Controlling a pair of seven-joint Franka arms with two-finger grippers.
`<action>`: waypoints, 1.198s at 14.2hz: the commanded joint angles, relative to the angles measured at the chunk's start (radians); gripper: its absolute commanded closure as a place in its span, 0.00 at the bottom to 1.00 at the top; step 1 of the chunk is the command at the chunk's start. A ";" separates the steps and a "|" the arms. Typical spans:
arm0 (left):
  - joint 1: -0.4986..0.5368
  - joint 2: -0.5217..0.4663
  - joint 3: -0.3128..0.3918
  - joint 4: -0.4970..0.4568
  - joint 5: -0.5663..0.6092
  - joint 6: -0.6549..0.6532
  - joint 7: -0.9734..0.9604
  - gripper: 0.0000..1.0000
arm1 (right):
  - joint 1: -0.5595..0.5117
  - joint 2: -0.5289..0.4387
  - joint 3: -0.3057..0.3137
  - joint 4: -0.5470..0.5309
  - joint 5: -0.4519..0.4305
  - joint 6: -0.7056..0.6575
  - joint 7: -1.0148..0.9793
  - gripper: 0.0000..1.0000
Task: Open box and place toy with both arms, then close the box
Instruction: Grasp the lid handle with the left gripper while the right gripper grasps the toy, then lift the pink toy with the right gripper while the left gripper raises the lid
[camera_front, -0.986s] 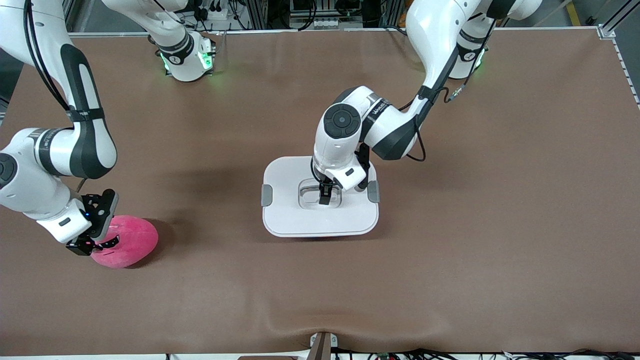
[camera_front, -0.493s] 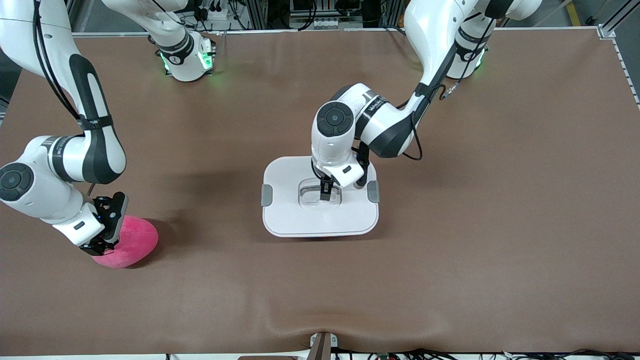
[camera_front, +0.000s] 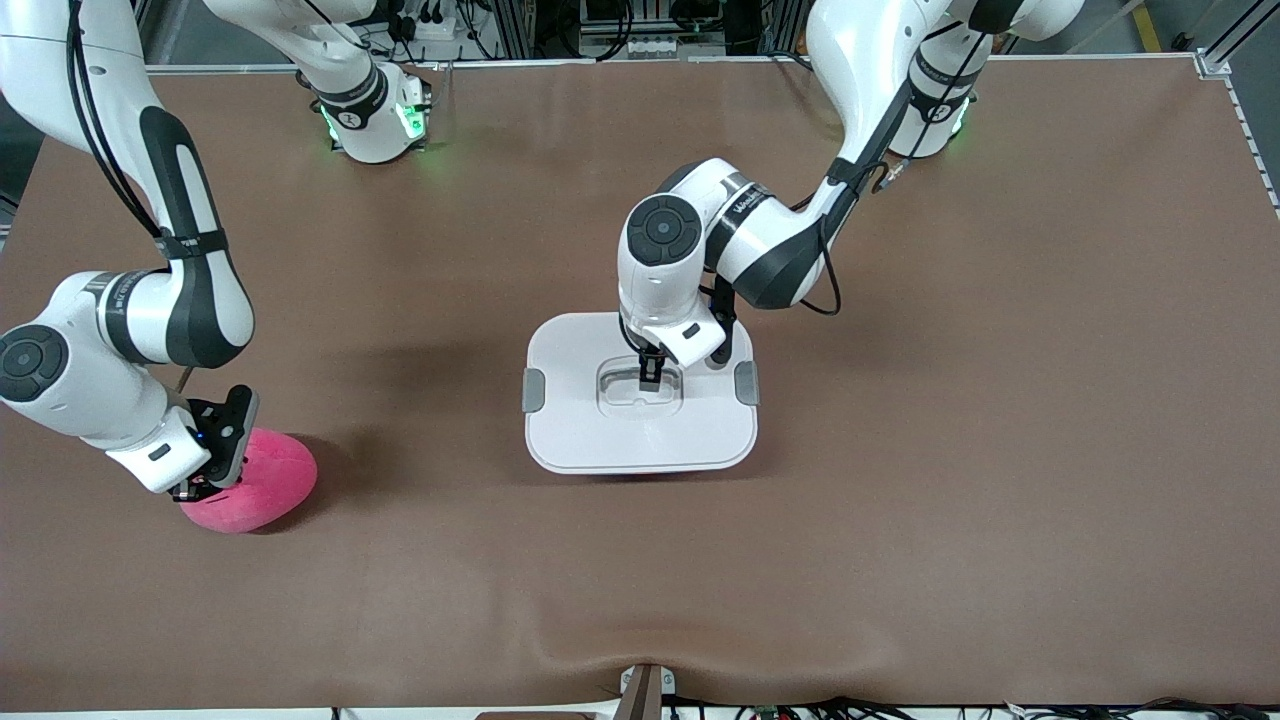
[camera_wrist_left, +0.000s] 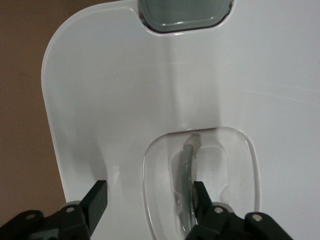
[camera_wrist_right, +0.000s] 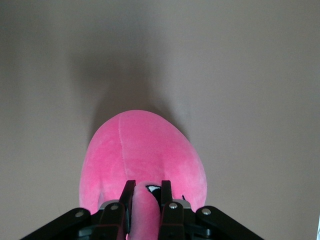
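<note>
We see a rounded white plastic box lid (camera_wrist_left: 125, 90), smooth and faintly glossy (its recessed handle (camera_wrist_left: 187, 170) looks translucent). The pink egg-shaped toy (camera_wrist_right: 145, 155) is soft matt plush, and the brown table cover (camera_front: 1000, 450) looks matt.

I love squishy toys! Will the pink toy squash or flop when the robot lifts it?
Probably squashes: the right gripper already pinches a fold of the toy. Its plush, rounded body likely sags a little and looks light. It shouldn't slip; the fabric looks fuzzy.

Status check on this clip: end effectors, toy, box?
Right end effector pinching a fold of the toy on the table. Left end effector open, down at the handle recess of the box. Lid on. Nothing in the way.
</note>
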 joint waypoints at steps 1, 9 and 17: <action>-0.002 -0.020 0.010 0.003 0.005 -0.035 -0.017 0.24 | 0.004 -0.003 -0.001 0.016 0.014 -0.015 0.013 0.94; -0.006 -0.013 0.013 0.007 0.005 -0.023 -0.029 0.40 | -0.013 -0.019 -0.009 0.115 -0.004 -0.162 0.157 1.00; -0.001 -0.015 0.013 0.015 0.005 -0.020 -0.031 0.60 | -0.033 -0.067 -0.007 0.154 0.014 -0.319 0.588 1.00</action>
